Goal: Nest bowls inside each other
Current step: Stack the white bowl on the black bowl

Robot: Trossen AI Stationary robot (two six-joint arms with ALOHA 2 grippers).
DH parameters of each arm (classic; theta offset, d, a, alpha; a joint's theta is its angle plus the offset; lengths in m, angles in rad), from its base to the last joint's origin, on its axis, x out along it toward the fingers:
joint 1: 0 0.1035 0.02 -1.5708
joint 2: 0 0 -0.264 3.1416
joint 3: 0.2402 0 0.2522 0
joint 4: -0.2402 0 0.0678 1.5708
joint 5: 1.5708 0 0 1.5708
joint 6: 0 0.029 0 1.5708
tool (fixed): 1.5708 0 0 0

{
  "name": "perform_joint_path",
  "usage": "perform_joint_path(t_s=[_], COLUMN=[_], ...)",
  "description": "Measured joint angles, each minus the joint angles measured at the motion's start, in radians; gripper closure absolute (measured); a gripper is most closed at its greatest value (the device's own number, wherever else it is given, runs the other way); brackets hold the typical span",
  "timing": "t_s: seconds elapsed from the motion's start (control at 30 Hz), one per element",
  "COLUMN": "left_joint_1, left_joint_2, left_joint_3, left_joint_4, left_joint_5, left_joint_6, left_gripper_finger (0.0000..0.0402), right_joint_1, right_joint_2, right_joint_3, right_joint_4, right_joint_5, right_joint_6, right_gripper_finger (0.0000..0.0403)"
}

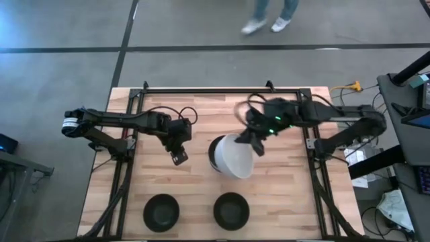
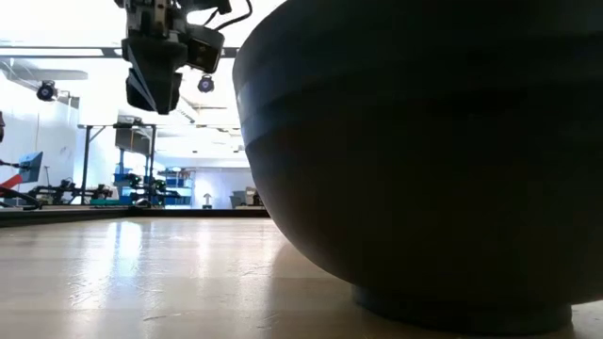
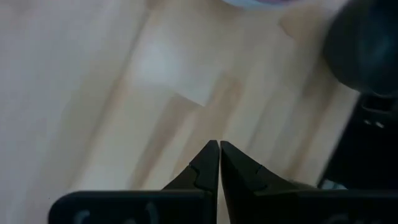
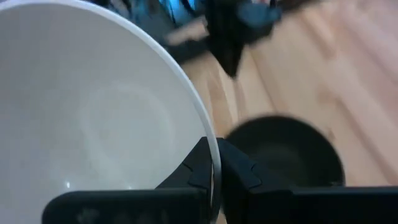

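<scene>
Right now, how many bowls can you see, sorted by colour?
White bowls: 1 showing from above, pinched at its rim by the right gripper; a black bowl shows partly beneath it.
Black bowls: 3.
Total: 4 bowls seen.

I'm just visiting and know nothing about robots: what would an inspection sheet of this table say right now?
Surface: pale wooden table, bare between the things.
Job's things: white bowl held tilted mid-table over a black bowl; two more black bowls at the near edge, apart.
Clutter: nothing seen.
Grippers: right gripper pinches the white bowl's rim; left gripper shut, empty, over bare wood.
Cables: dark loops on both arms; yellow cable off the table's right.
Surroundings: a person's feet beyond the far edge.
</scene>
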State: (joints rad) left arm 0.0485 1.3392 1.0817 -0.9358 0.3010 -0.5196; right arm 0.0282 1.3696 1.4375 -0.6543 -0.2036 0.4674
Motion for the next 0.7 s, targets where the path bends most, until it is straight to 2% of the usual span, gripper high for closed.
perform_joint_path(t_s=[0.17, 0.37, 0.5, 0.6, 0.7], left_joint_1=[-0.020, -0.024, -0.039, -0.055, -0.067], left_joint_2=[0.000, -0.002, -0.022, -0.045, -0.091], left_joint_3=[0.000, 0.000, 0.000, -0.002, -0.008], left_joint_4=[-0.001, -0.019, -0.193, -0.379, -0.474], left_joint_5=[0.026, 0.039, 0.025, -0.054, -0.116], left_joint_6=[0.001, 0.001, 0.032, 0.060, 0.063], left_gripper_finger=[0.0402, 0.0402, 0.0402, 0.0402, 0.0402], right_joint_1=[-0.015, -0.021, -0.045, -0.072, -0.092], right_joint_2=[0.209, 0.412, 0.506, 0.555, 0.593], right_joint_3=[0.256, 0.482, 0.594, 0.641, 0.674], right_joint_4=[-0.331, -0.536, -0.672, -0.706, -0.745], right_joint_5=[0.005, 0.105, 0.162, 0.164, 0.164], right_joint_6=[-0.015, -0.086, -0.118, -0.120, -0.120], right_gripper_finger=[0.0392, 0.0392, 0.0392, 0.0392, 0.0392])
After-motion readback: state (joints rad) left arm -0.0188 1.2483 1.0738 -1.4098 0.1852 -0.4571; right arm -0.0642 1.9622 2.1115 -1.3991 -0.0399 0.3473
